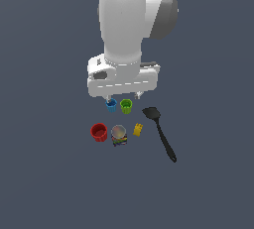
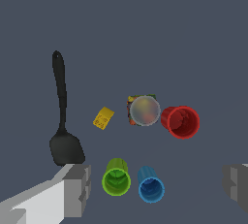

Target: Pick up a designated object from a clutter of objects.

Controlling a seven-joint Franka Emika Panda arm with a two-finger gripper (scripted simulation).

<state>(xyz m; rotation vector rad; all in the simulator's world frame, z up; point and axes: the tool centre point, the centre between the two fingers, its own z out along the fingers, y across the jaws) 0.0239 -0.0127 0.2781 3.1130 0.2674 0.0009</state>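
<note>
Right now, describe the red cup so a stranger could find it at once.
Below the white robot arm lies a small cluster of items. In the exterior view, the red cup sits at the cluster's left end, beside the multicoloured can. It is the only red item, larger than the blue cup and green cup.

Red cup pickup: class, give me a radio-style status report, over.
Gripper open, empty, above the blue cup and green cup. Red cup upright, untouched. Multicoloured can close beside it, may crowd the grasp.
</note>
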